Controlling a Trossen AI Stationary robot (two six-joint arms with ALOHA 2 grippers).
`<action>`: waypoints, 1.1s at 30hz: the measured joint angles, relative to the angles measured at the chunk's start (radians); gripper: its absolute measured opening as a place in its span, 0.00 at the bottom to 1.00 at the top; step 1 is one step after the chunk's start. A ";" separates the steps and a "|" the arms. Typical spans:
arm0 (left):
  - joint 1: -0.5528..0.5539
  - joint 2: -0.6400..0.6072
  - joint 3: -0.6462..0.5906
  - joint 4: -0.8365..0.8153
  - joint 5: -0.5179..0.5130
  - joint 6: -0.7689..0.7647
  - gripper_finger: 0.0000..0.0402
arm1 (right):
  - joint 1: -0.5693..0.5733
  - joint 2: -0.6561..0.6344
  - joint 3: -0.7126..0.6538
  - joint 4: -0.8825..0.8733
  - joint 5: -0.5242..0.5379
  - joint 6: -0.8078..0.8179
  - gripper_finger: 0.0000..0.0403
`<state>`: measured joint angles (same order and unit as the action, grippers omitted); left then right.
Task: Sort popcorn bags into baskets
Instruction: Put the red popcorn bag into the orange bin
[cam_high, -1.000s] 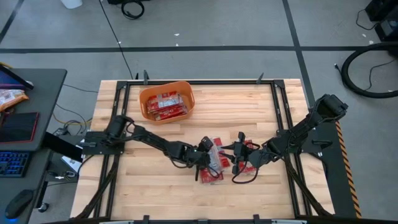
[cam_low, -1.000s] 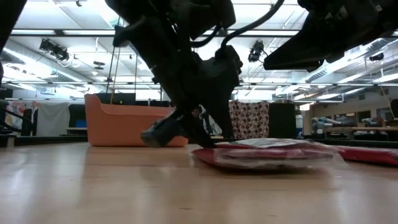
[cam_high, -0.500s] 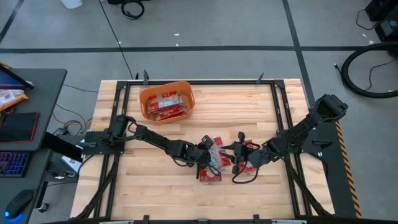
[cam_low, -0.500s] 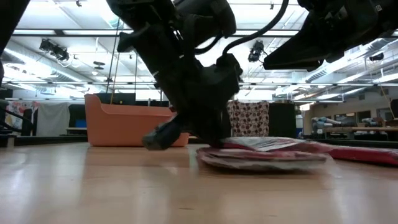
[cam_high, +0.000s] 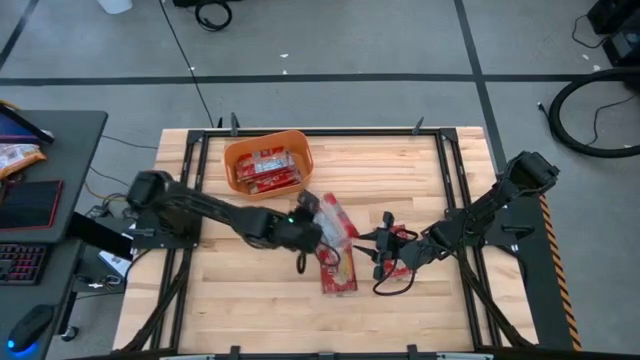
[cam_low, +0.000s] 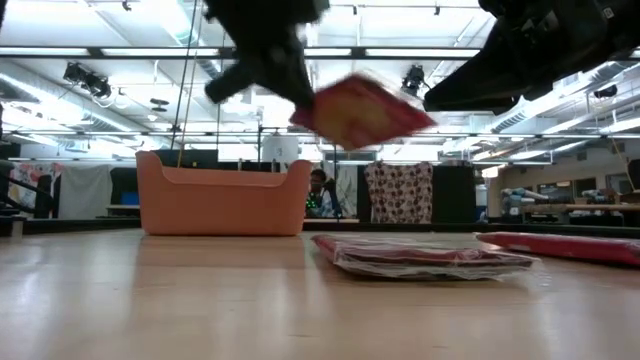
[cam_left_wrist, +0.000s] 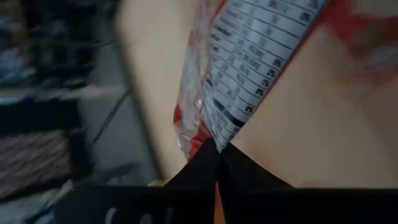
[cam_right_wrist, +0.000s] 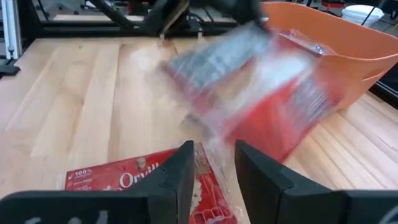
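Note:
One red popcorn bag (cam_high: 331, 216) (cam_low: 361, 111) hangs in the air over the table's middle, with my left gripper (cam_high: 308, 224) (cam_left_wrist: 217, 157) shut on it. A second bag (cam_high: 338, 275) (cam_low: 421, 257) lies flat on the table below it. A third (cam_high: 402, 257) (cam_right_wrist: 140, 176) lies under my right gripper (cam_high: 384, 245) (cam_right_wrist: 214, 174), which stands partly open and well above it. The orange basket (cam_high: 236, 150) (cam_low: 222, 196) stands at the far left with several bags lying in it. My left gripper pinches the lifted bag by its clear wrapper edge (cam_left_wrist: 213, 140) between its two shut fingertips. The fingers come slanting down from the table's left. The bag (cam_left_wrist: 252, 59) is lifted clear of the table and juts out tilted beyond the fingers.
A black metal frame (cam_high: 440, 160) runs round the work area. A desk (cam_high: 50, 170) with a keyboard stands off the table's left side. Bare wood lies between the basket and the bags.
My left gripper has shut on the top bag of the pile, then risen and drawn back toward the table's left and far side. That bag has come up off the one beneath it and now hangs tilted in the air; the lower bag stays on the table.

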<state>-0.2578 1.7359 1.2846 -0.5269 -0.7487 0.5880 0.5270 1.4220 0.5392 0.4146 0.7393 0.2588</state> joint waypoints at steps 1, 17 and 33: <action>0.002 -0.033 0.000 -0.012 -0.031 -0.005 0.01 | 0.000 0.000 0.000 0.005 0.000 0.000 0.30; 0.446 -0.200 -0.051 -0.639 0.055 -0.642 0.02 | 0.000 0.000 0.000 0.019 0.000 -0.016 0.30; 0.523 -0.198 -0.139 -0.480 0.032 -0.577 0.27 | 0.000 0.000 0.000 0.019 -0.001 -0.023 0.30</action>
<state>0.2651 1.5375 1.1452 -1.0068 -0.7170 0.0109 0.5270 1.4223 0.5388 0.4332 0.7387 0.2363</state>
